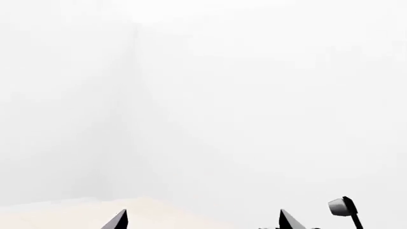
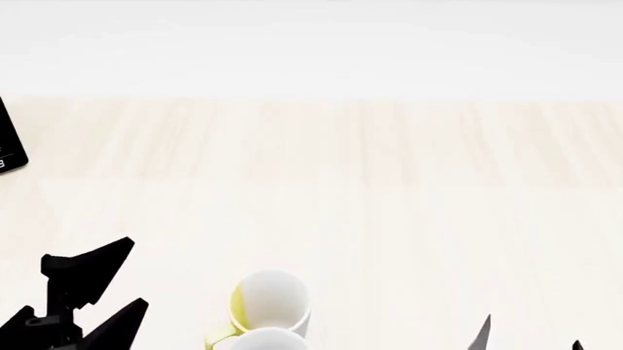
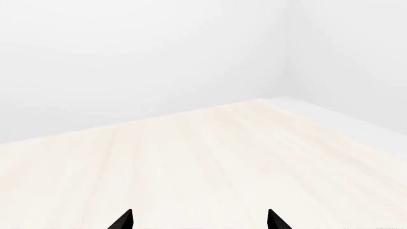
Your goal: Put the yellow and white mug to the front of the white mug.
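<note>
The yellow and white mug [image 2: 271, 299] stands upright on the pale wooden table [image 2: 389, 182] near the front edge of the head view, its yellow handle [image 2: 219, 339] pointing front-left. Right in front of it, the rim of the white mug [image 2: 268, 341] shows, cut off by the frame edge; I cannot tell if they touch. My left gripper [image 2: 134, 271] is open and empty, to the left of the mugs. My right gripper [image 2: 532, 332] is open and empty, to their right. The left wrist view [image 1: 203, 214] and the right wrist view [image 3: 199, 214] show only spread fingertips, no mug.
A black object [image 2: 8, 146] sits at the table's left edge. The table's far edge meets a plain white background. A small grey-and-black device [image 1: 343, 207] shows in the left wrist view beside the fingertips. The right wrist view shows the table top [image 3: 190, 157].
</note>
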